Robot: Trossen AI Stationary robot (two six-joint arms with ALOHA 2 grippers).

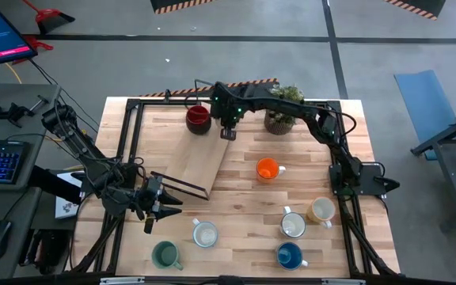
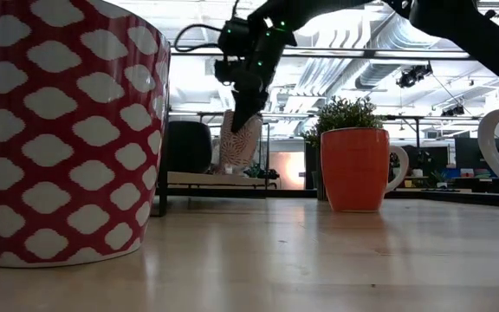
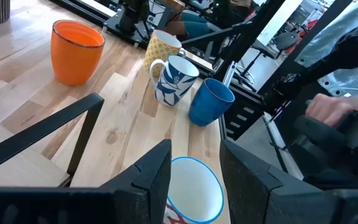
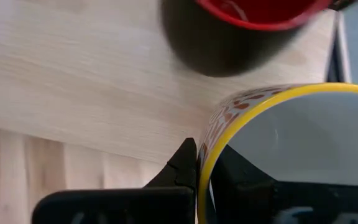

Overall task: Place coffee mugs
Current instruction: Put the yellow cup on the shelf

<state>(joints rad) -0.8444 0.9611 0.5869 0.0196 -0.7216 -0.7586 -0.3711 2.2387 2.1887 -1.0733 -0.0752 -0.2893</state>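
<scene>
The right gripper [image 4: 205,158] pinches the wall of a yellow-rimmed mug [image 4: 291,137] with an orange speckled pattern, one finger outside and one inside the rim. In the low view this mug [image 2: 241,139] hangs tilted from the gripper, low over a raised wooden board [image 1: 204,158]; whether it touches the board cannot be told. From above, the right gripper [image 1: 228,132] is left of the potted plant [image 1: 280,115]. A dark red mug [image 1: 199,119] stands farther left of the plant, just beside the held mug.

An orange mug [image 1: 267,169] stands near the plant, on its front side. Well in front of the plant, towards the table's right, a tan mug [image 1: 321,210], a white mug [image 1: 293,226] and a blue mug [image 1: 289,255] stand close together.

The left gripper [image 1: 161,207] is far from the plant, in front of it and to its left, with its fingers spread and nothing between them. In its wrist view a blue-rimmed white mug [image 3: 194,193] stands just beyond the fingertips, apart from them. A teal-green mug [image 1: 165,255] stands farthest from the plant, near the table's front edge.
</scene>
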